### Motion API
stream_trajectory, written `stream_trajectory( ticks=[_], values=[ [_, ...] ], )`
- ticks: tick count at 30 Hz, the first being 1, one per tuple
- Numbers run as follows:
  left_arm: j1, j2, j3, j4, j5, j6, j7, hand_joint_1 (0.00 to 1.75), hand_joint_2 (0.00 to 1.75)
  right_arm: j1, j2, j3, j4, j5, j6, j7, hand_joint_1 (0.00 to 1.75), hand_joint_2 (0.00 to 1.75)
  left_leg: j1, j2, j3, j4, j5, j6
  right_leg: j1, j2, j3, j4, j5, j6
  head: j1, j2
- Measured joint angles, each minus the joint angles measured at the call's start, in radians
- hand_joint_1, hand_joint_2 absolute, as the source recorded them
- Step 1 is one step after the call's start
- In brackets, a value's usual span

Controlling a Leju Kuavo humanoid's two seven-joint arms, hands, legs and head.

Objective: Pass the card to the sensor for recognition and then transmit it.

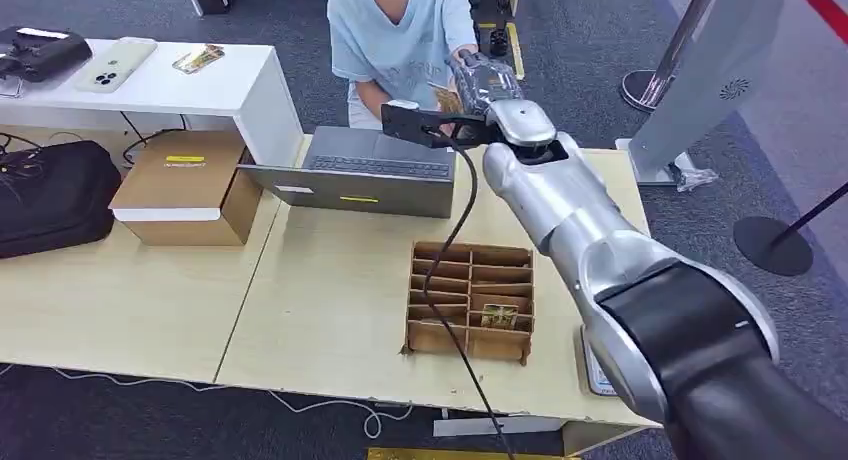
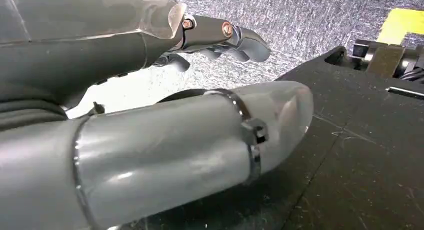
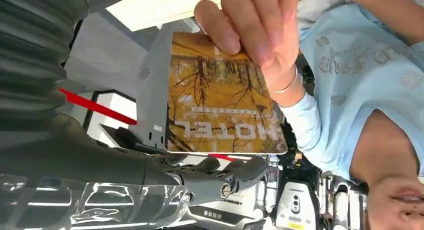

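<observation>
Silver right arm reaches over the table past the laptop, its hand holding out the card toward a person. Left wrist view: left hand, fingers apart, holds nothing. Right wrist view: right hand's fingers under the card's edge; the person's hand pinches the opposite edge.

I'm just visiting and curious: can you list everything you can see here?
Card: one, yellow-orange, held by the right hand, person's fingers on it.
Divided box: one, brown cardboard, on the wooden table, another card inside.
Laptop: one, grey, at the table's far edge.
Cardboard box: one, brown, left table.
Black bag: one, far left.
Phone: one, pale, white desk.
Person: one, light blue shirt, behind the laptop.
Right hand: silver arm, extended toward the person.
Left hand: grey, holds nothing.
</observation>
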Motion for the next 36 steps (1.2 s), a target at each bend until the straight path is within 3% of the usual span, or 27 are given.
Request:
stream_trajectory(
  ticks=[6, 10, 13, 16, 21, 26, 32, 34, 36],
  values=[
    [0.001, 0.000, 0.000, 0.000, 0.011, 0.009, 0.002, 0.00, 0.00, 0.033, -0.012, -0.025, -0.020, -0.040, -0.109, -0.073, 0.00, 1.75, 0.000, 0.000, 0.000, 0.000, 0.000, 0.000, 0.000, 0.000, 0.000, 0.000, 0.000, 0.000, 0.000, 0.000],
    [0.001, 0.000, 0.000, 0.000, 0.021, 0.023, 0.002, 0.00, 0.00, 0.085, -0.018, -0.103, -0.068, -0.199, -0.221, -0.231, 0.00, 1.75, 0.000, 0.000, 0.000, 0.000, 0.000, 0.000, 0.000, -0.001, 0.000, 0.000, 0.000, 0.000, 0.000, 0.000],
    [0.007, 0.000, 0.000, 0.000, 0.033, 0.039, 0.004, 0.00, 0.00, 0.165, -0.023, -0.177, -0.153, -0.339, -0.259, -0.365, 0.00, 1.75, 0.000, 0.000, 0.000, 0.000, 0.000, 0.000, 0.000, -0.001, 0.000, -0.001, 0.000, 0.000, 0.000, 0.000],
    [0.012, 0.000, 0.000, 0.000, 0.040, 0.049, 0.007, 0.00, 0.00, 0.287, -0.035, -0.237, -0.315, -0.537, -0.239, -0.456, 0.00, 1.75, 0.000, -0.001, 0.000, 0.000, -0.001, 0.000, 0.000, -0.002, 0.000, -0.001, 0.000, 0.000, 0.000, 0.000],
    [0.023, 0.000, 0.000, 0.000, 0.041, 0.051, 0.014, 0.00, 0.00, 0.546, -0.055, -0.305, -0.644, -0.858, -0.156, -0.513, 0.00, 1.75, 0.000, -0.002, -0.001, 0.000, -0.002, 0.001, 0.000, -0.002, 0.000, -0.001, -0.001, 0.001, 0.001, 0.000],
    [0.023, 0.000, 0.000, 0.000, 0.040, 0.050, 0.027, 0.00, 0.00, 0.786, -0.059, -0.339, -0.934, -1.043, -0.098, -0.535, 0.00, 1.75, 0.000, -0.002, -0.002, 0.000, -0.003, 0.001, 0.000, -0.002, 0.000, -0.001, -0.002, 0.000, 0.000, 0.000],
    [0.023, 0.000, 0.000, 0.000, 0.042, 0.038, 0.031, 0.00, 0.00, 0.954, -0.058, -0.372, -1.169, -1.267, -0.023, -0.557, 0.00, 1.75, 0.000, -0.001, -0.002, -0.001, -0.003, 0.000, 0.000, -0.002, -0.001, -0.001, -0.002, 0.000, 0.000, 0.000],
    [0.023, 0.000, 0.000, 0.000, 0.045, 0.038, 0.032, 0.00, 0.00, 0.996, -0.058, -0.383, -1.222, -1.323, -0.025, -0.566, 0.00, 1.75, 0.000, -0.001, -0.002, -0.001, -0.003, 0.000, 0.000, -0.002, 0.000, -0.001, -0.002, 0.000, 0.000, 0.000],
    [0.023, 0.000, 0.001, 0.000, 0.053, 0.039, 0.037, 0.00, 0.00, 1.031, -0.050, -0.396, -1.268, -1.350, -0.073, -0.573, 0.00, 1.75, 0.000, -0.001, -0.002, -0.001, -0.003, 0.000, 0.000, -0.002, 0.000, -0.001, -0.002, 0.000, 0.000, 0.000]
  ],
)
